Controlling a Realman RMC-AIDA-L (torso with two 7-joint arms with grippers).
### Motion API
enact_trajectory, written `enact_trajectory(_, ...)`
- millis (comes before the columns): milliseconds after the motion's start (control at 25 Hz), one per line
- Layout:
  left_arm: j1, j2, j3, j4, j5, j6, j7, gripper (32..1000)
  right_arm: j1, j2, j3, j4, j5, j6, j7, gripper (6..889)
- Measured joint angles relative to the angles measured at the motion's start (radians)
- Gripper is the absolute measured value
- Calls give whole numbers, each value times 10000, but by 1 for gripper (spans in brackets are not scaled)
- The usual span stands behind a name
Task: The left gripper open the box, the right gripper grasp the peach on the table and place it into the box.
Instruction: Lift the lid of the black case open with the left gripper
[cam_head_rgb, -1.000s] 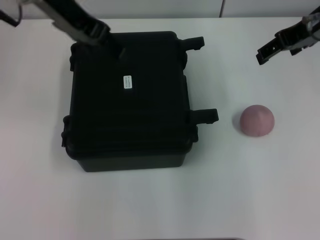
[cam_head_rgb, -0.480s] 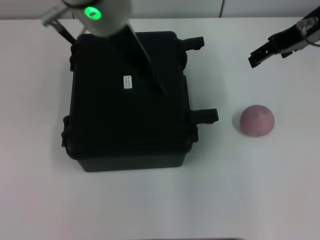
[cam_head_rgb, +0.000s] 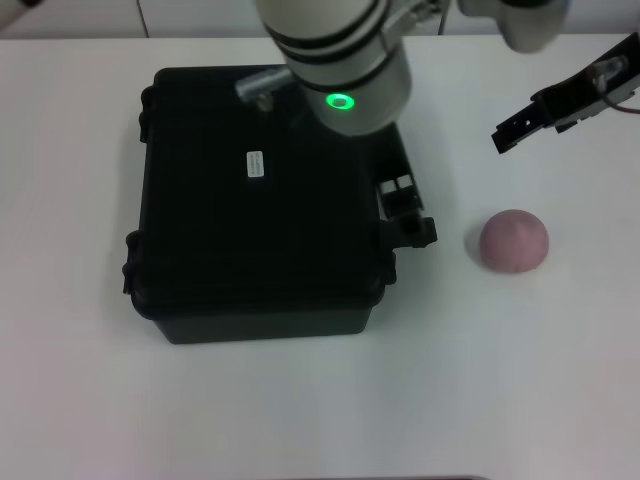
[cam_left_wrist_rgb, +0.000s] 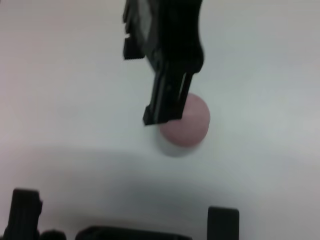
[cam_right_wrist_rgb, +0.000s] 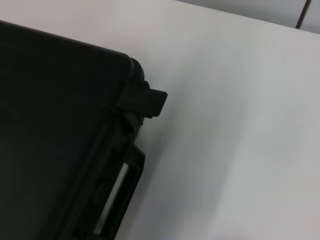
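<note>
The box (cam_head_rgb: 255, 240) is a black hard case with a small white label, lying shut on the white table. Its two latches face right, and one latch (cam_head_rgb: 412, 231) sticks out near the front. My left gripper (cam_head_rgb: 398, 200), on the thick white arm with the green ring light, hangs over the box's right edge between the latches. The pink peach (cam_head_rgb: 514, 241) rests on the table to the right of the box. My right gripper (cam_head_rgb: 508, 132) hovers above and behind the peach, apart from it. The left wrist view shows the right gripper (cam_left_wrist_rgb: 162, 112) in front of the peach (cam_left_wrist_rgb: 187, 125).
White table (cam_head_rgb: 320, 400) stretches in front of the box and around the peach. The right wrist view shows a corner of the box with one latch (cam_right_wrist_rgb: 145, 101) and bare table (cam_right_wrist_rgb: 240, 125) beside it.
My left arm has swung from the box's far left corner across the lid to its right, latch side. The right gripper has drifted slightly left. Box and peach have not moved.
</note>
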Motion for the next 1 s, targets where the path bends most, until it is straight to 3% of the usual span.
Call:
enact_trajectory(200, -356, -14, 870, -539, -103, 622, -221, 814, -1, 15, -50, 294, 8, -156, -106, 855)
enact_trajectory(520, -627, -29, 1736, -1676, -309, 1909, -269, 814, -10, 1, -88, 399, 330, -232, -191, 855)
enact_trajectory(640, -752, -61, 1912, -1968, -440, 2249, -223, 814, 1, -10, -88, 586, 330, -288, -195, 854)
enact_trajectory(720, -853, -69, 2017, -2279, -858, 2413, -150, 814, 14, -11, -87, 624, 332, -288, -200, 854)
enact_trajectory(1000, -892, -66, 2372, -2514, -1239, 2867, -45, 814, 4, -9, -81, 627, 336, -288, -207, 854)
